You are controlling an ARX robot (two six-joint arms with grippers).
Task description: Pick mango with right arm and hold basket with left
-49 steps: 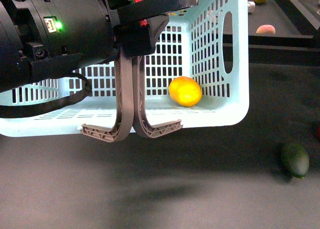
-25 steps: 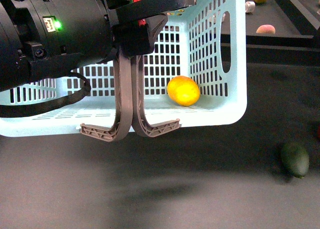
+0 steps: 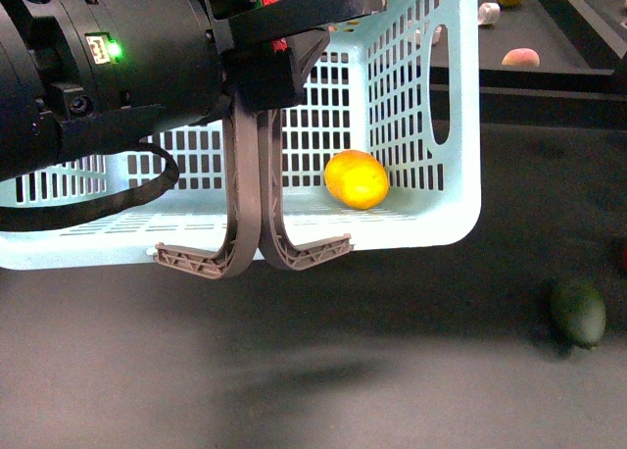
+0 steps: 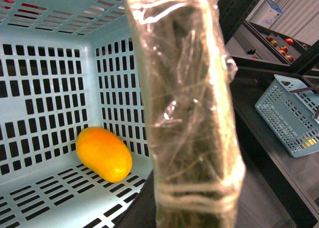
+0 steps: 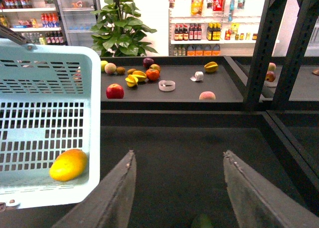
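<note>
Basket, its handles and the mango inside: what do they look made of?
Basket: moulded plastic, light turquoise, with a dull sheen; the slotted grid walls and rounded rim suggest it. Handles: grey-brown plastic too, probably stiffer, with ribbed truss ends. Mango: smooth, glossy yellow-orange skin; real fruit or a replica, I cannot tell.

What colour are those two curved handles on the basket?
Grey-brown; the handles show best in the front view.

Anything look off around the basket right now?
One thing: a dark green fruit lies alone on the dark surface, outside the basket and to its right. The mango sits inside, near the right wall. Nothing looks spilled or damaged.
</note>
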